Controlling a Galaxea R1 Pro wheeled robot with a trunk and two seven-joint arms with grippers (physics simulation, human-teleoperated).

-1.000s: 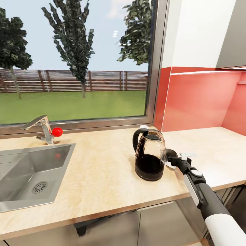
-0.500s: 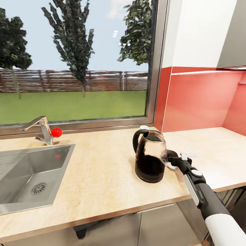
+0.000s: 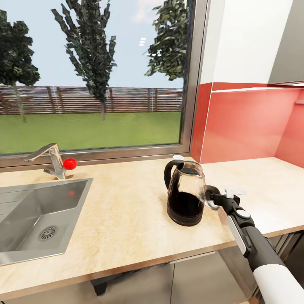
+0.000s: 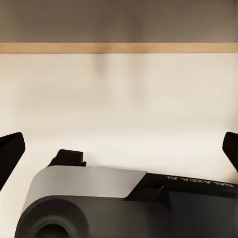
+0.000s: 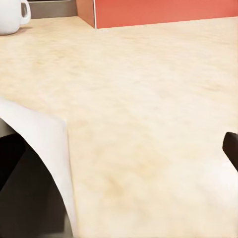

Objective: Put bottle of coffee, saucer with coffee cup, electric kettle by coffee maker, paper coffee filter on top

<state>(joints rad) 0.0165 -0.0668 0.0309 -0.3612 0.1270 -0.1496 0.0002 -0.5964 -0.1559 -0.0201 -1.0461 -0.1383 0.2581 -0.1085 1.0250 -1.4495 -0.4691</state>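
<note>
Head view: the electric kettle stands upright on the surface, nearer its front edge than the window. A sink is set into the surface toward its left end. The right hand is at the kettle's side; whether it touches cannot be told.

Left wrist view: the left hand is spread wide, grasping nothing.

Right wrist view: the coffee cup stands near the surface's back edge. Right hand state cannot be told.

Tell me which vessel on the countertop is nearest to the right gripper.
The electric kettle, the glass jug with the black handle: the right gripper is close beside it. The white coffee cup stands farther off, behind the kettle, near the window.
</note>
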